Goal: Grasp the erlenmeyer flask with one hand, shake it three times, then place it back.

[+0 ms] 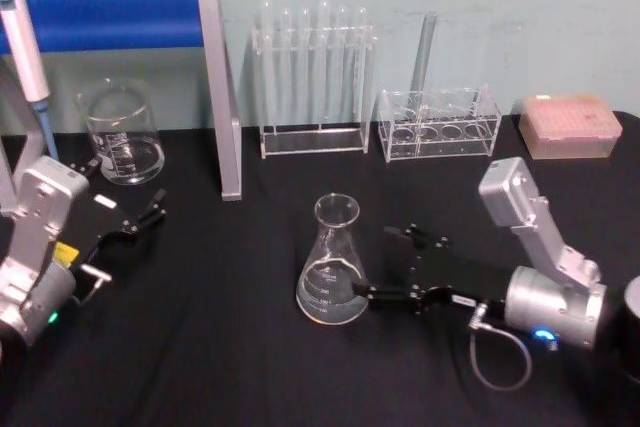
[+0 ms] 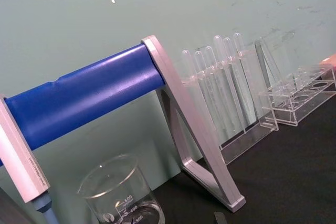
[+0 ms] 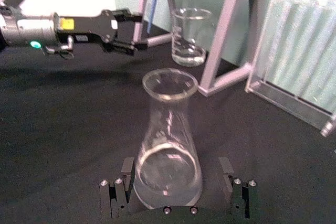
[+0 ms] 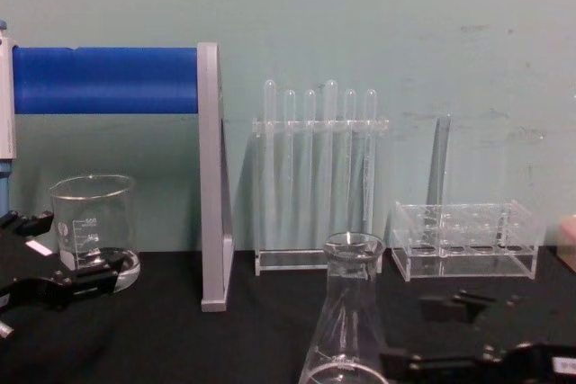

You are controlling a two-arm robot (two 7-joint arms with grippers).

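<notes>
**A:** Right wrist view puts the clear glass conical erlenmeyer flask (image 3: 168,145) between your right black gripper's (image 3: 176,195) spread fingers (image 3: 116,195), one each side of the wide lower body. Not clamped yet, glass looks untouched.

**B:** Where's the flask on the table?

**A:** Upright on the black cloth table (image 1: 200,347), centre, in front of the clear acrylic rack of tall test tubes (image 1: 312,77). Head view has the right gripper (image 1: 400,267) coming in low from the right, fingertips level with the flask's lower body.

**B:** So which step?

**A:** Approach, just short of the grasp. Next, I'd say: you close on the cone, check it doesn't slip, lift, then shake three times. Sloped glass could ride out of the jaws, so close evenly.

**B:** Left arm?

**A:** Your left black gripper (image 1: 130,222) sits parked at the left edge, fingers apart, holding nothing, near the straight-walled clear glass beaker (image 1: 123,135) beside the blue-and-silver pipette stand (image 1: 150,17).
</notes>
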